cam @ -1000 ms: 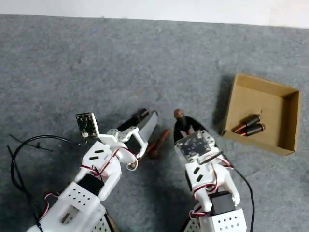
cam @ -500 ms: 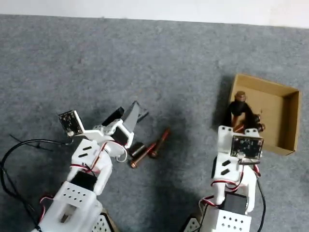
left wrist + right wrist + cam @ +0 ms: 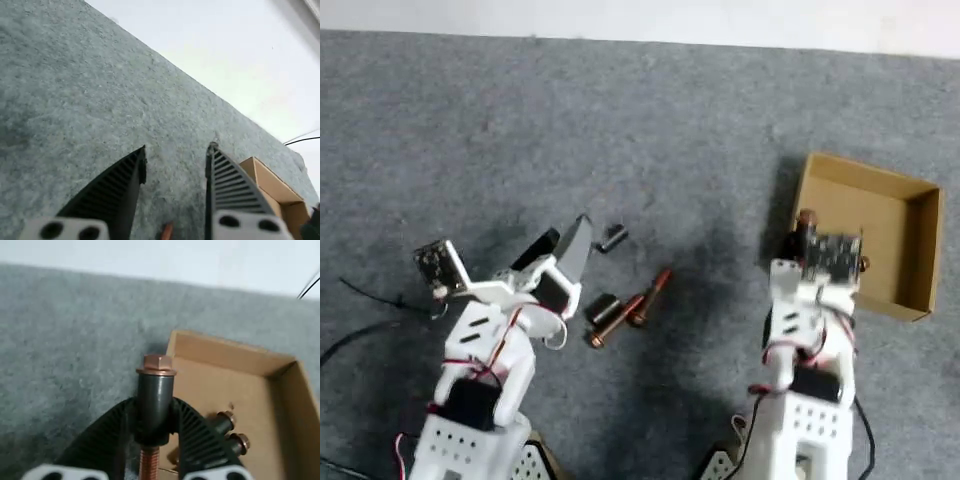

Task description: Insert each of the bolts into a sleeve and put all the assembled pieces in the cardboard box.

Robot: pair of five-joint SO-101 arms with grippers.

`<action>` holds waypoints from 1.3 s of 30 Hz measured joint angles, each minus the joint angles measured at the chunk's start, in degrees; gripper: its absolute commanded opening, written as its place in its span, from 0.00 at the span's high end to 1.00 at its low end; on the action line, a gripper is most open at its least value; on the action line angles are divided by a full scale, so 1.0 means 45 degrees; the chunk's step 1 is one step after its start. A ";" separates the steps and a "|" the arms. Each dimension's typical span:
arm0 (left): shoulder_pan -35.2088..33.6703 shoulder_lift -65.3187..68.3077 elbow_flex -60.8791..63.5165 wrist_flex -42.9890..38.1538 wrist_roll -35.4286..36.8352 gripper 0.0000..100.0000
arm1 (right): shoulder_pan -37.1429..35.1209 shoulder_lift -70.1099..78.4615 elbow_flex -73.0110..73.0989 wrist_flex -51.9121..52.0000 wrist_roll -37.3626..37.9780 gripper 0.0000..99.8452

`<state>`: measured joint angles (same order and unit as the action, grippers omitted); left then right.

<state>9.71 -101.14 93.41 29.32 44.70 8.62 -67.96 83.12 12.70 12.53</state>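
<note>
Right gripper (image 3: 155, 416): jaws clamped on the dark sleeve (image 3: 155, 397) of an assembled piece held upright, copper bolt head (image 3: 157, 364) on top, threaded shank showing below the fingers. In the high view the held piece sits over the 9 o'clock wall of the cardboard box (image 3: 868, 190), which lies at about 3 o'clock on the grey table (image 3: 470, 120). Two finished pieces (image 3: 231, 429) lie side by side on the box floor, toward its near wall. Left gripper (image 3: 568, 232): jaws apart, holding nothing, raised over the table at roughly 8 o'clock from table centre. A loose dark sleeve (image 3: 611, 238) lies just beside the left gripper at its 3 o'clock. At the gripper's 5 o'clock lie a bare copper bolt (image 3: 655, 290), set diagonally, and beside it a second bare copper bolt (image 3: 603, 312), with another loose dark sleeve next to that. These loose parts are well apart from the box.
</note>
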 measured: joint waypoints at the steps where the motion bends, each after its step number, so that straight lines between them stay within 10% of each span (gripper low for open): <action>1: 0.0000 -0.0293 0.0039 0.0098 -0.0215 0.81 | 0.0117 0.1035 -0.0645 0.0000 -0.0293 0.99; 19: 0.0000 -0.0313 0.0098 0.0137 -0.0703 0.81 | 0.1328 1.4300 -0.8264 -0.0020 -0.3106 0.99; 39: 0.0000 -0.0313 0.0098 0.0137 -0.0703 0.81 | 0.1270 1.3695 -0.8459 -0.0039 -0.3106 0.85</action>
<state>9.71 -102.55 93.85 29.93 41.54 14.33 -6.33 45.05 12.53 -1.45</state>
